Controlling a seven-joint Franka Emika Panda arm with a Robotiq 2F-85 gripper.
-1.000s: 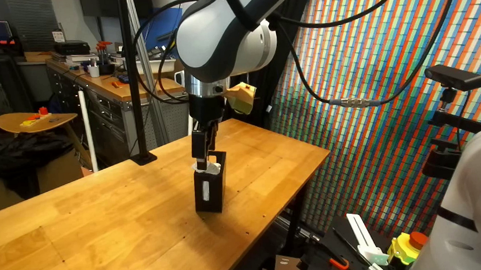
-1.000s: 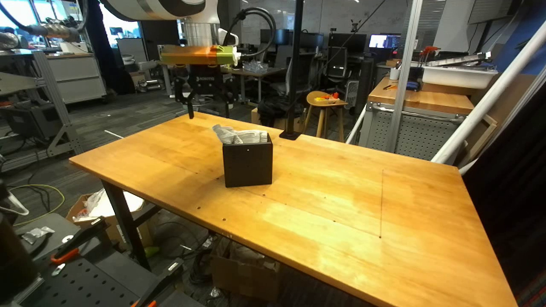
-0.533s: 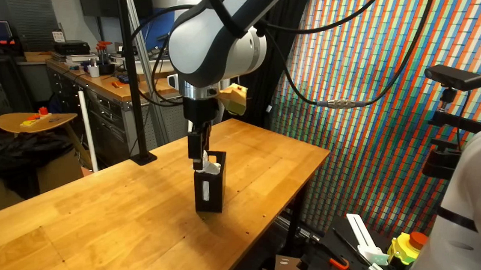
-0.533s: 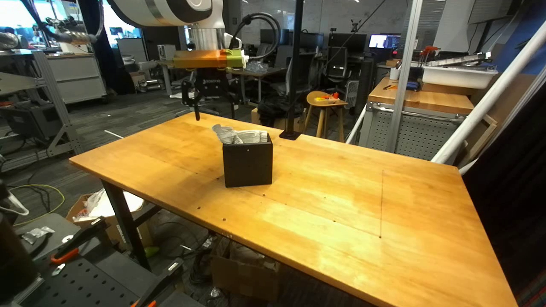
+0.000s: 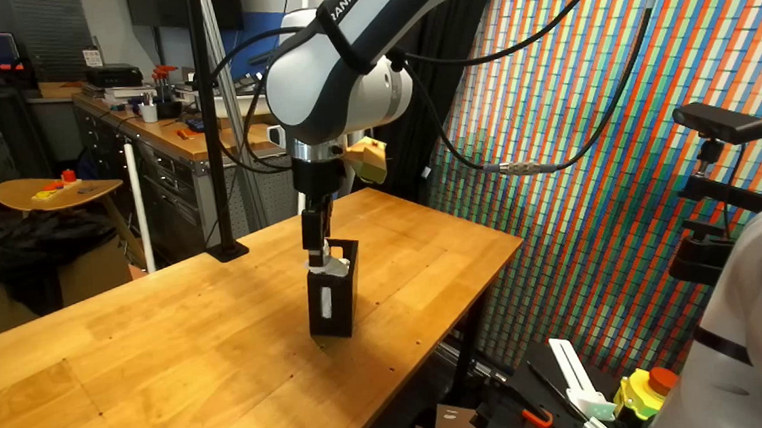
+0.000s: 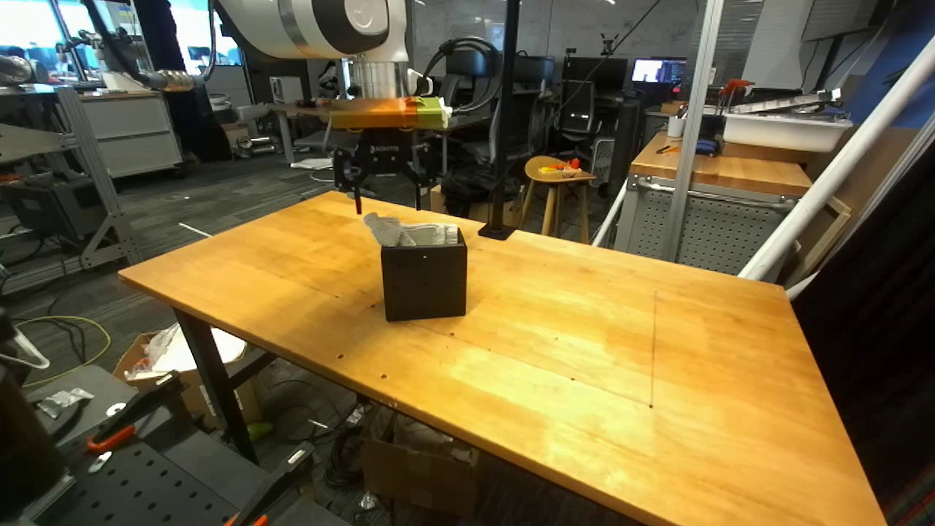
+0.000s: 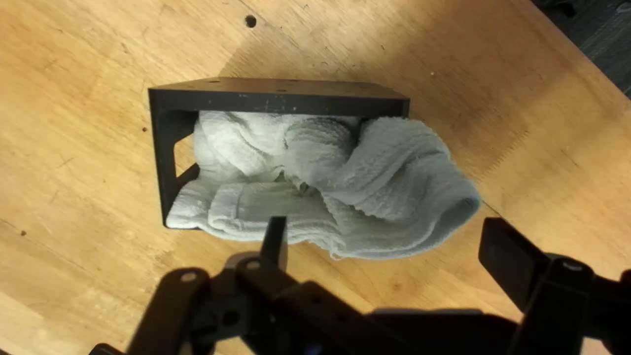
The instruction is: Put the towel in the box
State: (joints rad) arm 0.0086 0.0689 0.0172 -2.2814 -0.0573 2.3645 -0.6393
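In both exterior views a wooden table (image 5: pixel 196 364) takes up much of the lower part of the frame. Above it, near the centre, hangs the gripper (image 7: pixel 384 222), pointing down. In the wrist view its jaws enter from the bottom edge and stand wide apart, at lower centre and lower right; the one at lower centre overlaps the edge of the towel (image 7: pixel 266 202) there, though whether they touch I cannot tell. The towel, whitish and crumpled, is bunched into the open top of the box (image 6: pixel 424 285), covering its lower rim in the wrist view and spilling past its right end. The black box stands upright on the table, near the middle of both exterior views. Farther out, in an exterior view, the arm (image 5: pixel 336 74) reaches in from the upper right, a black pole (image 5: pixel 211 152) rises at upper left nearer than a stool (image 5: pixel 19 193), and a striped wall (image 5: pixel 580 239) fills the right behind a camera (image 5: pixel 720 122).
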